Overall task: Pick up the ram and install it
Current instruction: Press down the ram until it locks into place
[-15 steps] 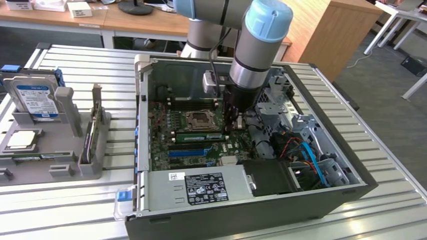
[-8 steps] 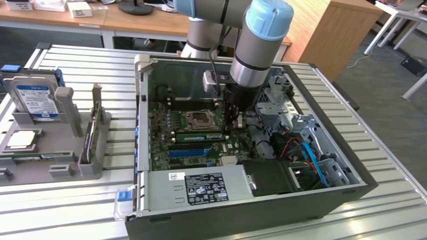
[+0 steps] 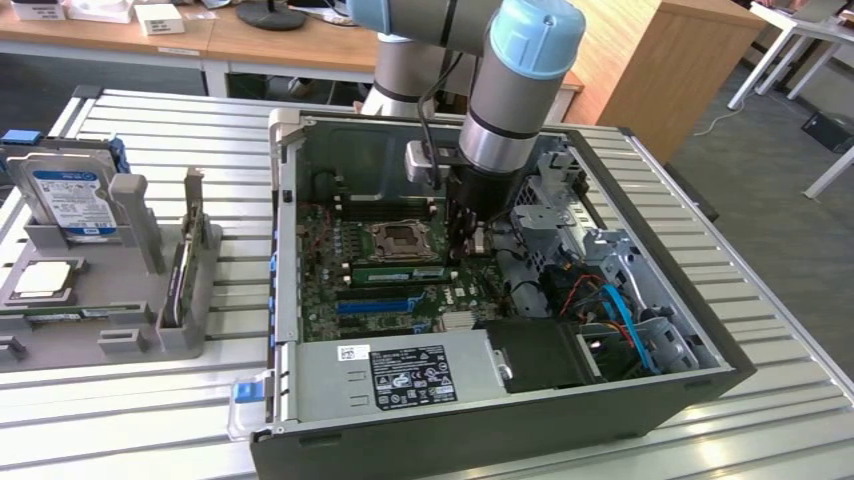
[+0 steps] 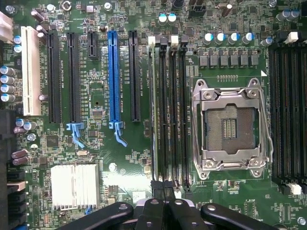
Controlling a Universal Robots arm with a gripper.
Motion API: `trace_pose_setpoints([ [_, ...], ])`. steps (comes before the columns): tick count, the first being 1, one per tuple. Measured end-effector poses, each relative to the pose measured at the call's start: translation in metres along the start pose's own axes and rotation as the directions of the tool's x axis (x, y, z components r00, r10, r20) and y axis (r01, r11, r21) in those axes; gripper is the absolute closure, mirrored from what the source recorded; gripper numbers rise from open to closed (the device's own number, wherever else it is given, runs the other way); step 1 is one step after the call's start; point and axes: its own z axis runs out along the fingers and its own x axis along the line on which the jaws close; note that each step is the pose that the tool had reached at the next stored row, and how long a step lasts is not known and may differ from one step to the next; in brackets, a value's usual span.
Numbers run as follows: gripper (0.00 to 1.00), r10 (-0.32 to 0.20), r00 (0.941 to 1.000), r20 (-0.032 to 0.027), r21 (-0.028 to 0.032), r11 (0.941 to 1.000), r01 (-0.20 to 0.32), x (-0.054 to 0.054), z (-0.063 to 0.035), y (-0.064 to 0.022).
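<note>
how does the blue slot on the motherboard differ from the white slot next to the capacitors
The blue slot is a long, narrow strip with a blue latch at one end; the white slot is wider and has no such latch. The blue slot lies among black slots; the white slot sits at the board's edge beside a row of capacitors. Both run parallel and stand empty.

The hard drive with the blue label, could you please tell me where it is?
The hard drive stands upright in the grey holder on the exterior view's left, outside the open computer case.
</note>
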Motion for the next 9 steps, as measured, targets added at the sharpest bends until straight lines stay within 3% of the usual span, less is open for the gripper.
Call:
trace_pose_setpoints([
  [9,0.89,0.0,1.0,0.0004,0.0001,1.0,0.0,-0.0001,0.0016,0.0],
])
